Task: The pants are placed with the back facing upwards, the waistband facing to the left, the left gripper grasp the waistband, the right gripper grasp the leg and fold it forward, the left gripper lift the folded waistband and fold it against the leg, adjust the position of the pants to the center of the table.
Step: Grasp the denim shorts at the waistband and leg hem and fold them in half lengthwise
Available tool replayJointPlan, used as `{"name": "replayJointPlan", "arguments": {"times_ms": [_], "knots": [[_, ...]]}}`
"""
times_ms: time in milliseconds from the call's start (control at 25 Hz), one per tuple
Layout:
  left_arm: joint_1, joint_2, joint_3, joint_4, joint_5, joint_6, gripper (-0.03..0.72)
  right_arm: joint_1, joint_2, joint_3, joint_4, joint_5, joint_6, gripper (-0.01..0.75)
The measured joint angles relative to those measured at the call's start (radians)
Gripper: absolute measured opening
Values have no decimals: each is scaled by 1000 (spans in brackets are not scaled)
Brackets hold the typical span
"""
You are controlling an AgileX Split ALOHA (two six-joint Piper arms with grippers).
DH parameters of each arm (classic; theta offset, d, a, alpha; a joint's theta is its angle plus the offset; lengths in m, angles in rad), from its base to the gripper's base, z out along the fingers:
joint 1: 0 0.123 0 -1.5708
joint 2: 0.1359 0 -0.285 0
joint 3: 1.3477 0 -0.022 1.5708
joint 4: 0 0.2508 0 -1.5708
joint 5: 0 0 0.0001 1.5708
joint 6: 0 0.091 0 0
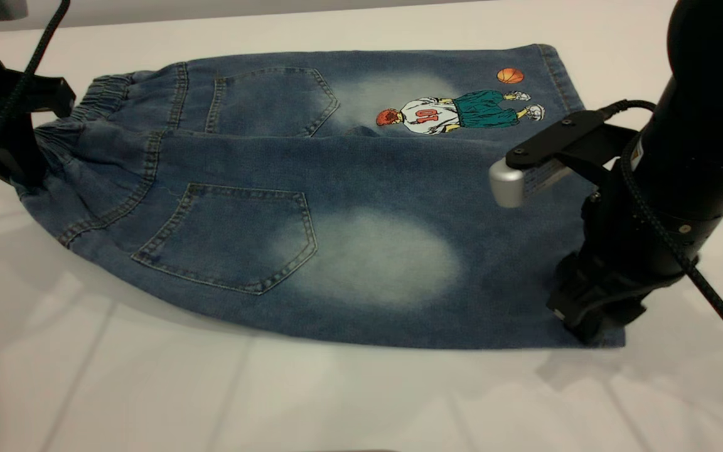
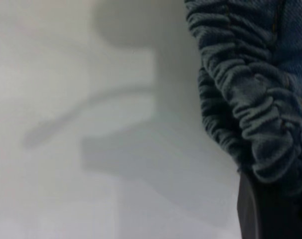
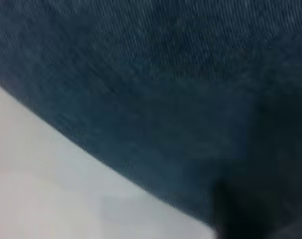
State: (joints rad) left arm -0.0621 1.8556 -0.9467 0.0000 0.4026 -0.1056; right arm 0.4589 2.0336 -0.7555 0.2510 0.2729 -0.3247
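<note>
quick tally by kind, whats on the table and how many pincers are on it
pants: 1
pincers: 2, the left pincer at the waistband, the right pincer at the hem corner of the leg
table: 1
total: 4

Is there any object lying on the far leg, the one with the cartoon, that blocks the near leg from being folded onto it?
Nothing visible does: the cartoon leg lies bare beyond the leg.
</note>
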Motion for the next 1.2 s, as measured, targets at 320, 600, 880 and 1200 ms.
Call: {"name": "replayJointPlan", "arguments": {"times_ms": [320,600,880,1200], "knots": [[0,0,-42,-66,78,0,65,0,-73,-24,11,152,0,25],[0,0,-186,-83,241,0,65,-2,-269,-194,-2,292,0,25],[0,0,-290,-83,356,-29,65,-118,-233,-361,-7,330,8,25],[0,23,-299,-92,249,-237,65,-262,-122,-471,84,331,20,25]]}}
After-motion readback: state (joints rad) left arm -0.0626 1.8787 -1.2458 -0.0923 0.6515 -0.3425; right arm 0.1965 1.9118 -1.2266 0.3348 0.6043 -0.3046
